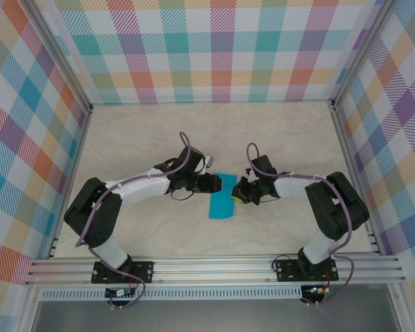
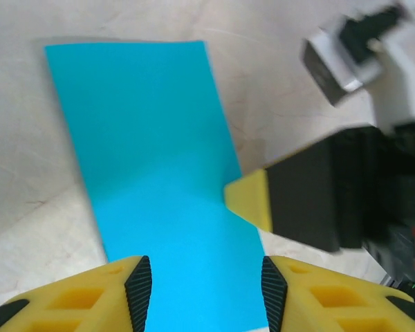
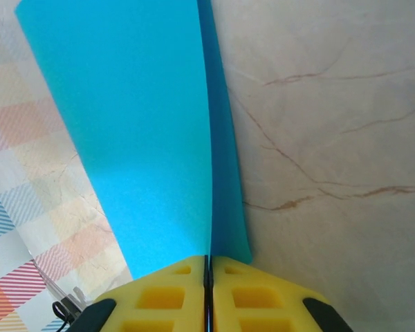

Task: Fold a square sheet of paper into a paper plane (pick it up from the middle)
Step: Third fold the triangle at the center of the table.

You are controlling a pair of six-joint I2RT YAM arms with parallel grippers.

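Plaid walls (image 1: 221,48) in pastel checks close in a pale marble-patterned table (image 1: 159,131) on the left, far and right sides. Both arms reach inward from the near edge, the left arm (image 1: 124,197) and the right arm (image 1: 318,194) meeting at the table's middle.

In the left wrist view the left gripper (image 2: 206,290) stands released. Its two yellow fingers with black pads are parted, the blue paper shows in the gap between them, and neither pad presses it. From above, this gripper (image 1: 214,182) sits over the far end of the sheet.

The right gripper (image 3: 209,266) is clenched, its yellow fingers meeting with only a thin line between them, and the paper's edge is pinched in that line. In the left wrist view its yellow tip touches the sheet's right edge.

The sheet of paper (image 1: 221,205) lies at mid-table between the two grippers as a narrow bright cyan rectangle, longer from near to far and slightly tilted. It is plain and sharp-edged (image 2: 152,173). At the right wrist it shows two layers (image 3: 138,124), a broad lit face and a darker strip beside a straight crease.
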